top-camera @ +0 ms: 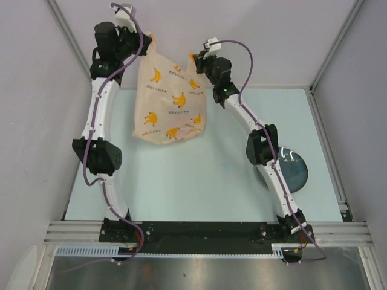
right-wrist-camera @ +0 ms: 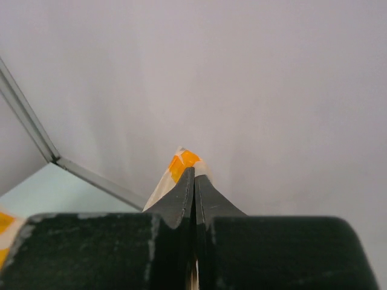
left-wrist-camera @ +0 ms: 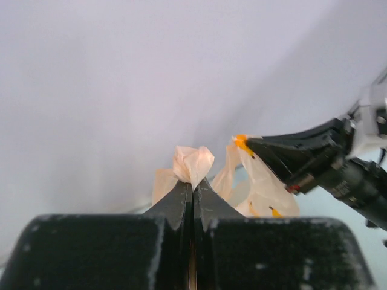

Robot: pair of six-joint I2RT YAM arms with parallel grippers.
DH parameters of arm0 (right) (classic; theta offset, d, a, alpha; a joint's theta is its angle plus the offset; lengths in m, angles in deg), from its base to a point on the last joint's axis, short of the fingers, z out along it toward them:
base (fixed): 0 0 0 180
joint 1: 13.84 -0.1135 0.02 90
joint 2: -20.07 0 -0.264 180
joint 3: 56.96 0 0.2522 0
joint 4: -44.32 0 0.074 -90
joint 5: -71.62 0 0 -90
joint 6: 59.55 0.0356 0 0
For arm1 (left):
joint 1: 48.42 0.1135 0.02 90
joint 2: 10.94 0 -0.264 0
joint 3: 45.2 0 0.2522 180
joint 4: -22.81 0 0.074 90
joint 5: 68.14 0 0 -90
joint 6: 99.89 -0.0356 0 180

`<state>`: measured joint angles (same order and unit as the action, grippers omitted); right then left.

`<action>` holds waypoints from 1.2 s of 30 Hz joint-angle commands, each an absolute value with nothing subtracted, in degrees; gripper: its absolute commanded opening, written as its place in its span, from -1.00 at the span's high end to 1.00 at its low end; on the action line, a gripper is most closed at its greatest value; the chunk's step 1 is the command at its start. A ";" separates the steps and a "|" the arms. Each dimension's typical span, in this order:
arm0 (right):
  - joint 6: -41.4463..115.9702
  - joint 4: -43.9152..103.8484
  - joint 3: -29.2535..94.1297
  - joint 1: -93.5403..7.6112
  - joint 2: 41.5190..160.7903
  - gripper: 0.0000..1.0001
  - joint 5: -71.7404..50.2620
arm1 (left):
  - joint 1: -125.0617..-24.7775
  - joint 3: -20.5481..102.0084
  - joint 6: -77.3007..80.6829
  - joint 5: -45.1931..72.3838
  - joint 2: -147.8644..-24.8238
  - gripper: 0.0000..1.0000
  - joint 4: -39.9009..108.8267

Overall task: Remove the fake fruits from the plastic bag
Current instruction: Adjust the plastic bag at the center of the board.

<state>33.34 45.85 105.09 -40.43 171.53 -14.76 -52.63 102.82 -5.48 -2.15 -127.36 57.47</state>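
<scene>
At 6 o'clock the left gripper (left-wrist-camera: 193,188) has its two dark fingers pressed together on a crumpled tuft of the peach plastic bag (left-wrist-camera: 192,164), which sticks up just above the tips. From 3 o'clock the right gripper (left-wrist-camera: 249,145) reaches in, its tip pinched on another fold of the bag, at an orange mark. A pale wall (left-wrist-camera: 121,84) fills the view behind.

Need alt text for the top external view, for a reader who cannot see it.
Two arms hold the banana-printed plastic bag up by its top corners, left gripper shut on one, right gripper shut on the other, over a pale table. A dark plate lies partly under the right arm.
</scene>
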 commanded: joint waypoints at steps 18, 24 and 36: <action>21.66 44.47 25.39 -43.63 103.84 1.00 -3.88 | -55.98 40.75 -10.25 -5.83 -81.00 1.00 59.41; 17.26 32.34 11.13 -43.72 95.15 1.00 -6.33 | -56.07 27.37 -1.91 -7.76 -81.07 1.00 63.19; 18.05 14.30 16.99 -43.10 78.25 -0.59 -6.78 | -56.15 23.74 2.41 -10.03 -74.04 1.00 58.55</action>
<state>17.23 15.36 9.47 -42.42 80.41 -6.50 -56.04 18.41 -0.57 -6.85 -75.56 62.35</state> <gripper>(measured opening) 0.778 0.005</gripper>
